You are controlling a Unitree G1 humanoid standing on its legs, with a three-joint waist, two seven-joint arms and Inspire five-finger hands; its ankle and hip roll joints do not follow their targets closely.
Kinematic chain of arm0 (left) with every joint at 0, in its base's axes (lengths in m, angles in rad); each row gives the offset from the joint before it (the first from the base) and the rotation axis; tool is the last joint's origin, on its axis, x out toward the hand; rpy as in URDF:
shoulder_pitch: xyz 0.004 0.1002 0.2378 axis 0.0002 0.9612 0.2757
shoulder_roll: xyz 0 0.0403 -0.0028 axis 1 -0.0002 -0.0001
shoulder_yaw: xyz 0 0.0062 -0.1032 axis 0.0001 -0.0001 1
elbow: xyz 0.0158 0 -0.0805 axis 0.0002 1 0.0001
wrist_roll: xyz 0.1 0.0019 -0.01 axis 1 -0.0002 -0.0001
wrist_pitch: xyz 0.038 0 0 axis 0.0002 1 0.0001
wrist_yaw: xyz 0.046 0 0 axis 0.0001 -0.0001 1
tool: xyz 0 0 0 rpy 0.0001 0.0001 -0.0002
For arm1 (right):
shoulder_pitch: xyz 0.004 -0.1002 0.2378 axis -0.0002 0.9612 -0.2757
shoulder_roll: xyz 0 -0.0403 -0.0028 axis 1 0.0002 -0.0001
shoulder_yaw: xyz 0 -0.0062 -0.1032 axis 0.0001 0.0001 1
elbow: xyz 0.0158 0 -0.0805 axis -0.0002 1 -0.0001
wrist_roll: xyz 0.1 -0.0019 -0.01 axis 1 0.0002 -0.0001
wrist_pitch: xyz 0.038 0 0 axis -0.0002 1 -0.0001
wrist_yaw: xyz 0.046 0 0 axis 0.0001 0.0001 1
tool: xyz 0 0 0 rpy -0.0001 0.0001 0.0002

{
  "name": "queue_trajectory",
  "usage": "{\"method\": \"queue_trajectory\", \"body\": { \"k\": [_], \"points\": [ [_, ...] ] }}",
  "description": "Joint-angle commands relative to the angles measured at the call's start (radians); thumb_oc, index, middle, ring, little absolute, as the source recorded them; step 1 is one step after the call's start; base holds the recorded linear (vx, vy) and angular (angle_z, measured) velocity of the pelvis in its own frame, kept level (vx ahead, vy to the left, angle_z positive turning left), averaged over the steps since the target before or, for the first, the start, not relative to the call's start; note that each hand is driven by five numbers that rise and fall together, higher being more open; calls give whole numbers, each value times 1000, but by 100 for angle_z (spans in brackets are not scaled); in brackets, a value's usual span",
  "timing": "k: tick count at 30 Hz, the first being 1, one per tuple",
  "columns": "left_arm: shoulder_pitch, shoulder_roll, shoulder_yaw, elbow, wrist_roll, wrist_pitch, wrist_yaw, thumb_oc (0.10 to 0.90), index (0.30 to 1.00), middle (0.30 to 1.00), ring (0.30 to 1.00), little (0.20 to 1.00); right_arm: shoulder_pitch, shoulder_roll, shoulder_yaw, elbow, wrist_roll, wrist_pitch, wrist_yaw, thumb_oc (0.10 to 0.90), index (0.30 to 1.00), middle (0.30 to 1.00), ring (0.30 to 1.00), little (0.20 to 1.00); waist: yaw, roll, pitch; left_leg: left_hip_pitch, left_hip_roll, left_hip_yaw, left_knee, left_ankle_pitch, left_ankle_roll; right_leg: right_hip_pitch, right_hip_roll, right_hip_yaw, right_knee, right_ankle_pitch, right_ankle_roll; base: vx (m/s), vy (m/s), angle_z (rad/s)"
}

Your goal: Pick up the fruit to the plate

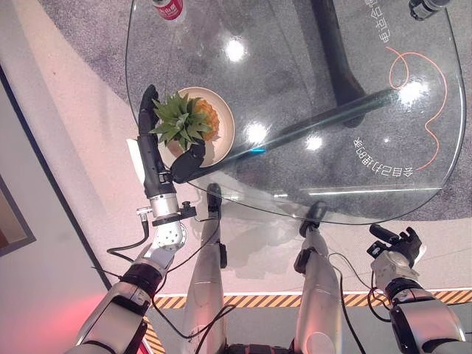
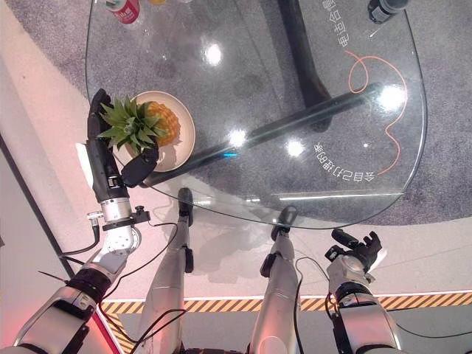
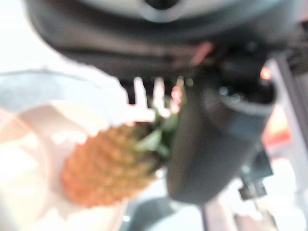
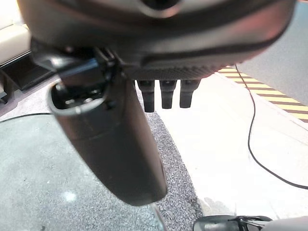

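Observation:
A pineapple (image 1: 207, 118) with a green leafy crown lies on a beige plate (image 1: 228, 133) at the left edge of the glass table. My left hand (image 1: 152, 153) reaches over the plate's near-left rim. Its fingers run straight along the crown's left side, and the thumb (image 1: 189, 162) rests by the crown's near side, not curled round the fruit. In the left wrist view the pineapple (image 3: 103, 166) lies on the plate (image 3: 26, 163) just past the thumb (image 3: 211, 144). My right hand (image 1: 399, 248) hangs below the table's near right edge, its fingers relaxed and holding nothing.
The glass table (image 1: 354, 214) has a dark base beneath it. A bottle with a red label (image 1: 168, 7) stands at the far left edge and a dark bottle (image 1: 426, 7) at the far right. An orange line printed on the glass loops at the right. Yellow-black floor tape (image 1: 258, 299) runs near me.

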Motion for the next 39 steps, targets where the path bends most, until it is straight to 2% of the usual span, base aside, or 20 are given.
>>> {"method": "queue_trajectory", "body": {
  "k": [1, 13, 24, 30, 39],
  "points": [
    [-10, 39, 2, -28, 45, -30, 25, 800, 900, 900, 900, 900, 30, -75, -32, 4, -20, -28, -16, 800, 900, 900, 900, 900, 18, 15, -15, 20, 37, -2, 34, -88, -22, -65, 0, -7, 52, 67, 7, 0, 0, 0],
    [1, 50, -15, -60, 76, -33, 32, 800, 900, 900, 900, 900, 40, -73, -35, 5, -17, -37, -15, 800, 900, 900, 900, 900, 20, 17, -15, 21, 37, -6, 30, -86, -22, -64, 1, -5, 47, 71, 8, 0, 0, 0],
    [19, 53, -17, -71, 18, -16, 10, 800, 900, 900, 900, 900, 45, -75, -38, 9, -14, -41, -14, 800, 900, 900, 900, 900, 22, 23, -15, 38, 37, -5, 22, -90, -22, -50, 0, -4, 42, 67, 11, 0, 0, 0],
    [35, 43, -1, -78, 41, -27, 66, 800, 900, 900, 900, 900, 50, -72, -43, 9, -11, -47, -12, 800, 900, 900, 900, 900, 26, 24, -15, 35, 35, -8, 16, -83, -20, -50, -3, -7, 35, 74, 10, 0, 0, 0],
    [38, 39, 6, -105, 66, -47, 77, 800, 900, 900, 900, 900, 51, -67, -45, 0, -9, -42, -24, 800, 900, 900, 900, 900, 27, 20, -15, 37, 35, -10, 14, -82, -21, -46, -3, -7, 32, 77, 11, 0, 0, 0]
  ]
}}
